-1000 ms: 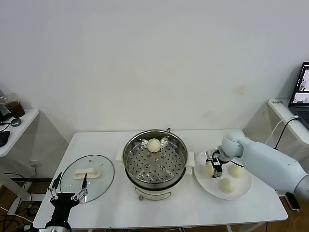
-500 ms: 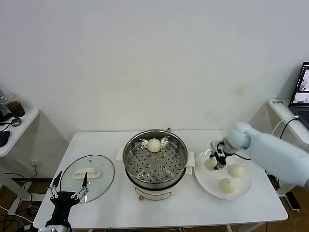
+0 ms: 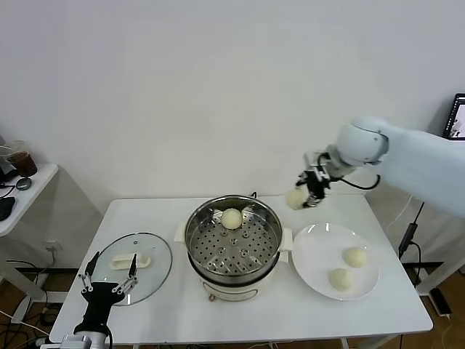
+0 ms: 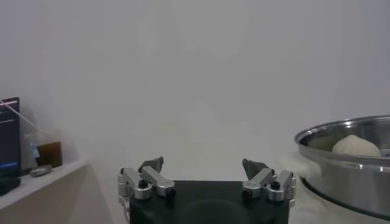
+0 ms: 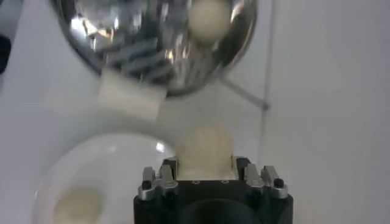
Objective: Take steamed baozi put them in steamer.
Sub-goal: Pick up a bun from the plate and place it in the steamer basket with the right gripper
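- The white table (image 3: 240, 305) was a plain flat rectangle filling the lower middle of the head view, with bare strips along its near edge and behind the pot.
- The steamer (image 3: 233, 246), round and mirror-bright steel with a perforated tray and white side handles, sat at the centre of the table; one smooth cream bun (image 3: 231, 218) lay at the far side of the tray, leaving most of the tray free.
- The round glass lid (image 3: 132, 266) with its white handle lay flat at lower left, near the table's left edge.
- The flat white plate (image 3: 320, 254) sat just right of the steamer and carried two buns (image 3: 354, 257) on its right half, its left half bare.
- The right gripper (image 3: 311, 187) hung in the air at centre right, above the gap between steamer and plate, its fingers clenched on a third bun, the held bun (image 3: 296, 198), which bulged between them in the right wrist view (image 5: 206, 151).
- The left gripper (image 3: 107, 285) waited at lower left, by the lid's near rim, its fingers spread wide and holding nothing (image 4: 202, 171).
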Controlling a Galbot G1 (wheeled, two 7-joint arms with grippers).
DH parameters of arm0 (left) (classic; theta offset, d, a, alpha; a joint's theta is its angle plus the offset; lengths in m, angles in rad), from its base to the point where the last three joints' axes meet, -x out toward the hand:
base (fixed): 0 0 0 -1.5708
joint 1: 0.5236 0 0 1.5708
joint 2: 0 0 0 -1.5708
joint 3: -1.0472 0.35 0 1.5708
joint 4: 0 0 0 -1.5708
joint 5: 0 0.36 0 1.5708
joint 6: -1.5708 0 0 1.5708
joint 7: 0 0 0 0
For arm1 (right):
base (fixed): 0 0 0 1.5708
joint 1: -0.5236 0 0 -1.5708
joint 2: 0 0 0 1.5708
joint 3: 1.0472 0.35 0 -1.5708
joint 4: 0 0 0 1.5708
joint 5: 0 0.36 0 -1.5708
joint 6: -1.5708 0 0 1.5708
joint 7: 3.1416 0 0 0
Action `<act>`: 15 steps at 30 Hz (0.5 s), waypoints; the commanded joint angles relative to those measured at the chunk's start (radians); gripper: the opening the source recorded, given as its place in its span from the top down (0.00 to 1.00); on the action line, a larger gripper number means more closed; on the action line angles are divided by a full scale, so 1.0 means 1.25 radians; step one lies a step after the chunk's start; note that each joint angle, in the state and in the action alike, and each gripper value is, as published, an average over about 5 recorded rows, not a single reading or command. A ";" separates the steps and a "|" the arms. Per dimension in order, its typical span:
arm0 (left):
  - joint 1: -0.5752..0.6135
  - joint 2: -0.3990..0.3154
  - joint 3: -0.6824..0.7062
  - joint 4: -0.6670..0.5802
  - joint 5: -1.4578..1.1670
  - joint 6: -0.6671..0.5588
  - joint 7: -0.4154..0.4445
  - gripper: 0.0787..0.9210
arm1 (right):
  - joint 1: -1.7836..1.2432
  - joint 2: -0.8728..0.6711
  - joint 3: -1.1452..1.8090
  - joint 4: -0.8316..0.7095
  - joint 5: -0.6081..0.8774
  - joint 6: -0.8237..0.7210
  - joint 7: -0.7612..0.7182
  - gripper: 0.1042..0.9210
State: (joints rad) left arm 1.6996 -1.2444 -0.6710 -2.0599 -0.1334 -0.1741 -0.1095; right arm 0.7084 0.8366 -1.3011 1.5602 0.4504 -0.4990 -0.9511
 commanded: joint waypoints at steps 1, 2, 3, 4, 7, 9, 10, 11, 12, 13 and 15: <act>-0.009 0.000 -0.003 0.005 0.023 -0.005 -0.001 0.12 | 0.078 0.169 -0.097 0.075 0.204 -0.156 0.133 0.43; -0.010 -0.001 -0.006 0.006 0.026 -0.007 -0.002 0.12 | 0.054 0.201 -0.088 0.059 0.205 -0.166 0.146 0.43; -0.010 -0.001 -0.010 0.007 0.027 -0.008 -0.002 0.12 | 0.033 0.230 -0.082 0.041 0.204 -0.172 0.157 0.43; -0.011 -0.002 -0.013 0.008 0.027 -0.008 -0.002 0.12 | 0.015 0.257 -0.077 0.020 0.203 -0.176 0.165 0.43; -0.012 -0.004 -0.022 0.011 0.029 -0.011 -0.003 0.12 | -0.033 0.328 -0.063 -0.050 0.201 -0.182 0.180 0.43; -0.011 -0.008 -0.025 0.012 0.030 -0.012 -0.004 0.12 | -0.059 0.364 -0.054 -0.095 0.197 -0.182 0.184 0.43; -0.011 -0.009 -0.027 0.012 0.030 -0.013 -0.004 0.12 | -0.071 0.380 -0.051 -0.115 0.193 -0.182 0.185 0.43; -0.011 -0.011 -0.028 0.012 0.030 -0.013 -0.004 0.12 | -0.082 0.393 -0.049 -0.133 0.189 -0.182 0.186 0.43; -0.011 -0.013 -0.029 0.011 0.031 -0.014 -0.004 0.12 | -0.093 0.405 -0.047 -0.148 0.186 -0.182 0.187 0.43; -0.011 -0.015 -0.030 0.011 0.031 -0.014 -0.005 0.12 | -0.101 0.415 -0.046 -0.160 0.183 -0.182 0.188 0.43; -0.012 -0.016 -0.032 0.012 0.031 -0.015 -0.005 0.12 | -0.117 0.432 -0.044 -0.178 0.179 -0.183 0.189 0.43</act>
State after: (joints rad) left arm 1.6876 -1.2640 -0.7077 -2.0461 -0.1029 -0.1915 -0.1153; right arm 0.6225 1.2137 -1.3447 1.4358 0.6214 -0.6737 -0.7710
